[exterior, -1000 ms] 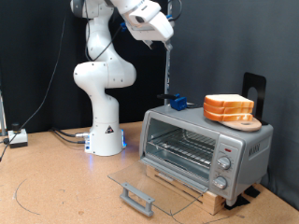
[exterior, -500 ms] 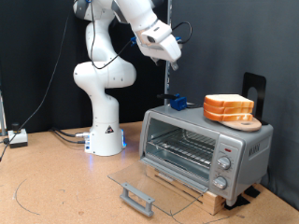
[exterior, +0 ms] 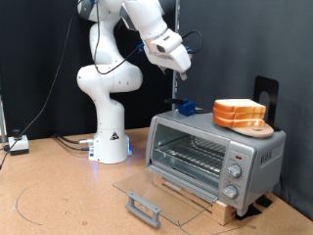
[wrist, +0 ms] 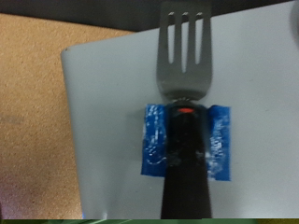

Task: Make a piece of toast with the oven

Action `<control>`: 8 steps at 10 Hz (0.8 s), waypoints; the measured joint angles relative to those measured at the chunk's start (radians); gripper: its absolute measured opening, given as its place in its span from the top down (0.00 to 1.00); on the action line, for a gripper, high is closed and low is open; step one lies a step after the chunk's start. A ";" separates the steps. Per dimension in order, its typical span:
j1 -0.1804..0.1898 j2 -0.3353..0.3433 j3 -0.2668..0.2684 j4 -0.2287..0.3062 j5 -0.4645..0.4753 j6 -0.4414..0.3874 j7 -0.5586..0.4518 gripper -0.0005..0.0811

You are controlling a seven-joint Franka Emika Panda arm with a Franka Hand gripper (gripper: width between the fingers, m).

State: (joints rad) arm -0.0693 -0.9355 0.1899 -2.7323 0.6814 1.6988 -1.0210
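With oven [exterior: 210, 155] door down, rack bare, gripper [exterior: 180, 69] hangs at oven's 11 o'clock above fork [wrist: 181, 103]; closure: open. Toast [exterior: 240, 110] stacked on oven top. Step judged: fetching fork; calls for descent.

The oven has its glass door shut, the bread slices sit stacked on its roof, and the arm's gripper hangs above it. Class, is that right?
Not quite. The exterior view shows the oven with its glass door dropped fully open. The bread slices do sit stacked on its roof, and the gripper does hang above it.
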 joint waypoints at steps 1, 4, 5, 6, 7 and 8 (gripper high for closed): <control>0.000 -0.007 0.029 -0.021 0.000 0.017 0.000 0.00; 0.001 -0.014 0.131 -0.089 0.035 0.126 0.000 0.00; 0.001 -0.009 0.158 -0.100 0.051 0.141 0.000 0.00; 0.001 0.000 0.184 -0.108 0.071 0.162 0.000 0.00; 0.001 0.010 0.207 -0.111 0.088 0.180 -0.001 0.00; 0.001 0.023 0.229 -0.114 0.106 0.201 -0.001 0.00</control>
State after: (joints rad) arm -0.0684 -0.9122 0.4186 -2.8458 0.7871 1.9000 -1.0220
